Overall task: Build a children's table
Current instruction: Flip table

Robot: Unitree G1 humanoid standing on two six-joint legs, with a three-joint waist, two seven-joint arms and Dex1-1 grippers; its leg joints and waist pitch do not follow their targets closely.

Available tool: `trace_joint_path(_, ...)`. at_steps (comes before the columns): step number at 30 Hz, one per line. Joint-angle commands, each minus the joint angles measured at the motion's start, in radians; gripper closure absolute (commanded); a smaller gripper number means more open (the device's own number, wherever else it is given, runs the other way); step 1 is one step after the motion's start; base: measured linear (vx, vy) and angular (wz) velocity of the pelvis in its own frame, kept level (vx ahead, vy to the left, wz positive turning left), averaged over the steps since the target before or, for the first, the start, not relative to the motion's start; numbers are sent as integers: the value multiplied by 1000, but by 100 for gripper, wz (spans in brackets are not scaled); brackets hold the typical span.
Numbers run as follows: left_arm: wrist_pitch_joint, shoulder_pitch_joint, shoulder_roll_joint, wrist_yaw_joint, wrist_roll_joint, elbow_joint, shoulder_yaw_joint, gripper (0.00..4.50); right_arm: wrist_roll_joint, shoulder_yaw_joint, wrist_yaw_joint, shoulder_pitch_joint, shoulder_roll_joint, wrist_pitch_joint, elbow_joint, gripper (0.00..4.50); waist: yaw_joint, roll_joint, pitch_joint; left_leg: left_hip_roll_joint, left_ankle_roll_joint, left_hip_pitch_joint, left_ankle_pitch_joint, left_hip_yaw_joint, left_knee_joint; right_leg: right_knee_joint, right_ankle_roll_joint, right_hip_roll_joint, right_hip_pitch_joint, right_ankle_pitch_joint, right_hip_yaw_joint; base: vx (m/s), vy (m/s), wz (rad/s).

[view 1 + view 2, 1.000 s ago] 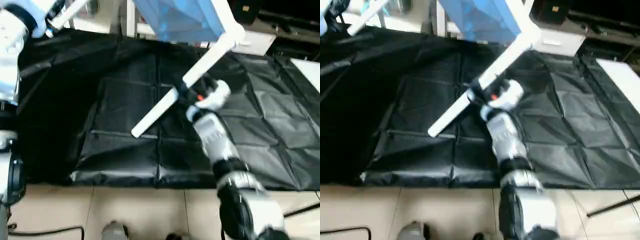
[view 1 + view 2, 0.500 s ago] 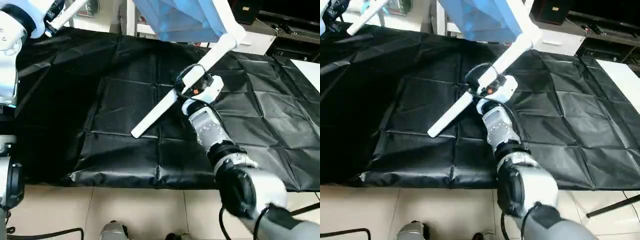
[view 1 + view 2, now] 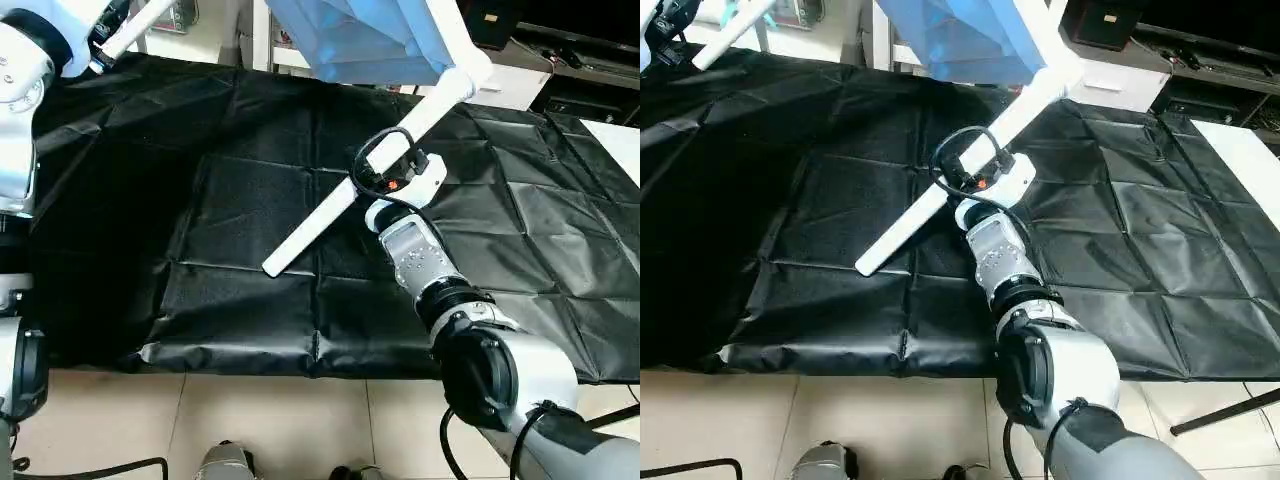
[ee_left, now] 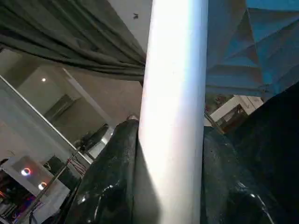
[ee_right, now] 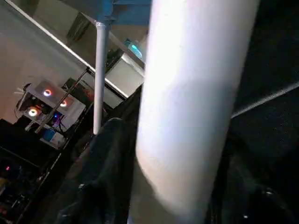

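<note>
tabletop: lifted above black cloth, underside facing robot
left gripper: clamped on far leg, propping top
right gripper: around near leg, grip unclear, probably to seat it

You see a thick white leg running up between two dark fingers; a thinner leg stands behind.

A lab: black-draped work table, electronics racks with indicator lights.
</note>
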Motion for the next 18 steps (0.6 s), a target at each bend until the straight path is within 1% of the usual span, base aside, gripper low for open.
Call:
trace_joint_path(1,-25,-37,-10,38,-96,-116,103,293,-10,-4,12,-22,-15,-7,5,234,-3,21,-106,59,-5,48,-38,-22,-63,-29,-252,-83,63,57,46,0,0,0)
trace_joint_path(2,-23,-36,-11,38,-97,-118,103,293,-13,-4,11,-24,-16,-8,7,253,-3,23,-106,60,-8,48,-38,-23,-63,-29,-252,-83,63,56,46,0,0,0)
trace_joint_path(4,-22,-35,-11,38,-96,-119,102,293,-18,-5,8,-26,-18,-11,8,261,-3,22,-106,60,-9,49,-39,-22,-63,-29,-252,-82,62,58,46,0,0,0)
trace_joint_path(5,-21,-34,-11,38,-96,-121,102,293,-22,-6,8,-27,-19,-13,9,275,-4,22,-106,60,-9,49,-38,-22,-63,-29,-252,-82,62,60,46,0,0,0)
trace_joint_path(9,-18,-31,-10,37,-96,-127,101,293,-43,-5,-2,-29,-24,-28,13,281,-3,23,-106,60,-9,49,-39,-22,-63,-29,-253,-82,62,59,46,0,0,0)
trace_joint_path(16,-13,-30,-13,38,-95,-136,99,293,-67,10,-13,-29,-30,-46,15,283,-4,22,-104,60,-16,49,-55,-22,-64,-31,-249,-83,61,41,47,0,0,0)
trace_joint_path(17,-15,-30,-15,39,-96,-138,100,293,-77,17,-17,-29,-31,-56,15,283,-3,22,-105,60,-16,49,-57,-22,-64,-31,-249,-83,62,40,47,0,0,0)
trace_joint_path(18,-34,-27,-18,48,-96,-142,103,293,-115,44,-27,-35,-35,-115,10,283,-4,19,-103,60,-18,48,-60,-22,-64,-32,-247,-82,61,33,47,0,0,0)
